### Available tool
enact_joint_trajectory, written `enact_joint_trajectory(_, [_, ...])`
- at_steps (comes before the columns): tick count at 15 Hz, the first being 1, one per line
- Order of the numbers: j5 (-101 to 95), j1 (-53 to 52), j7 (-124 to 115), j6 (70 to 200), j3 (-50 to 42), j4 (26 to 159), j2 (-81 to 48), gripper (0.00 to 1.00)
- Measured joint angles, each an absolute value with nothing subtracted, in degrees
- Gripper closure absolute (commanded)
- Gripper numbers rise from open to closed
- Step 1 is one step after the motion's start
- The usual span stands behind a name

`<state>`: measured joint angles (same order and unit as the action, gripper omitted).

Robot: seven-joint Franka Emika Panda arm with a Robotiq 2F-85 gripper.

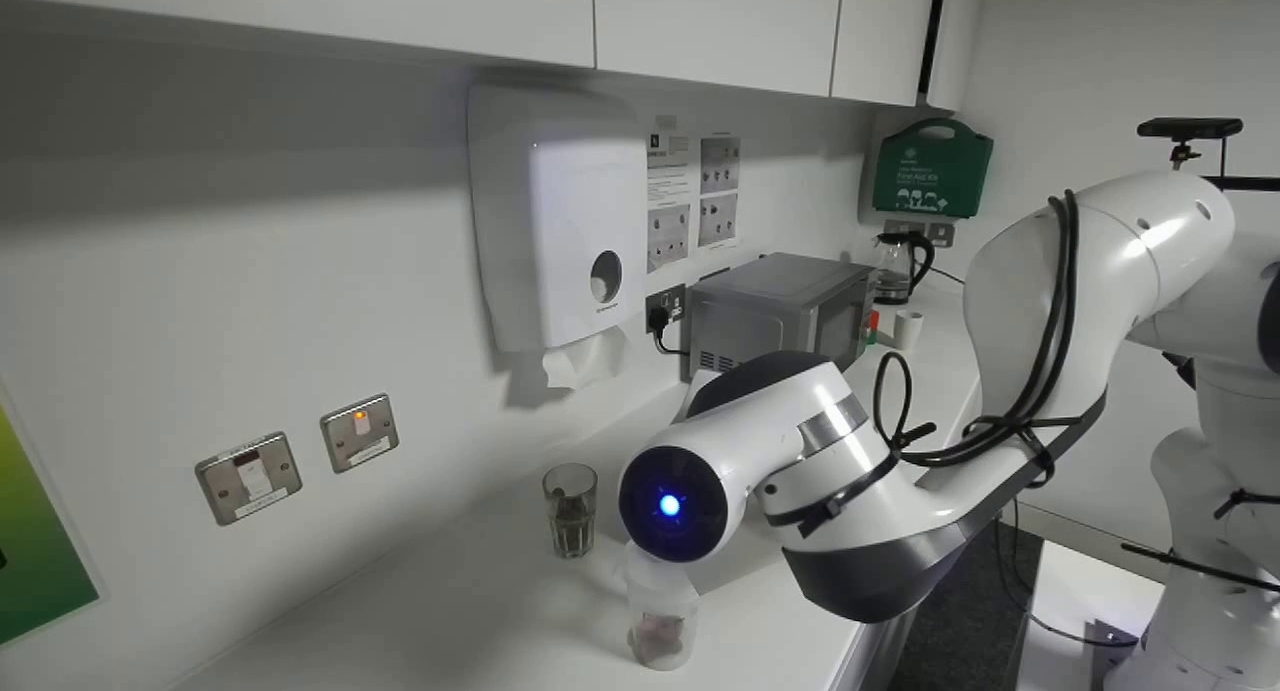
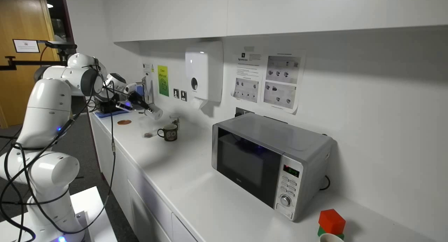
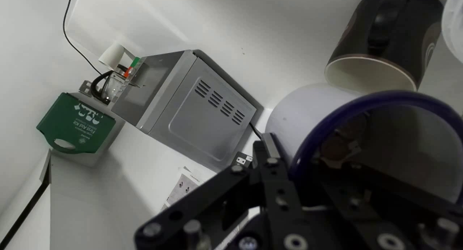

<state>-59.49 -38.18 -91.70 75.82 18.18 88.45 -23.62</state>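
Nearest the wrist camera is the pincer, which fills the lower part of that view. It is pressed together on the side of a white mug with a blue rim: one fingertip lies outside the white mug, the other inside it. The white mug is tilted, its mouth facing back toward the pincer and its base pointing away; in an exterior view it is raised above the worktop. Brownish shapes show inside it, too indistinct to identify.

Below the pincer, a clear container stands on the worktop with a reddish item inside. Just beside this container, near the pincer, a dark mug stands upright; whether the two touch cannot be told. A drinking glass stands near the pincer on the side toward the wall. A round brown mat lies on the worktop, on the opposite side of the pincer from the dark mug.

A paper towel dispenser is fixed to the wall, higher than the pincer. Well apart from the pincer, along the worktop, stands a grey microwave. A white cup and a glass kettle stand beyond it. Far from the pincer, a green first aid kit sits against the end wall.
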Motion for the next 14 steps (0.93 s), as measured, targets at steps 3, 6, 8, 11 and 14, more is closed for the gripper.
enact_joint_trajectory(3, [-59.5, -38.2, -90.0, 76.5, 18.2, 88.4, -23.6, 0.98])
enact_joint_trajectory(6, [-59.3, -38.6, -88.4, 77.7, 18.6, 87.9, -23.9, 0.98])
enact_joint_trajectory(8, [-58.7, -41.1, -88.4, 75.8, 19.2, 84.9, -25.1, 0.98])
enact_joint_trajectory(11, [-57.7, -45.8, -88.4, 74.1, 19.5, 80.1, -27.8, 0.98])
enact_joint_trajectory(14, [-57.6, -49.7, -88.4, 73.5, 18.8, 76.0, -30.5, 0.98])
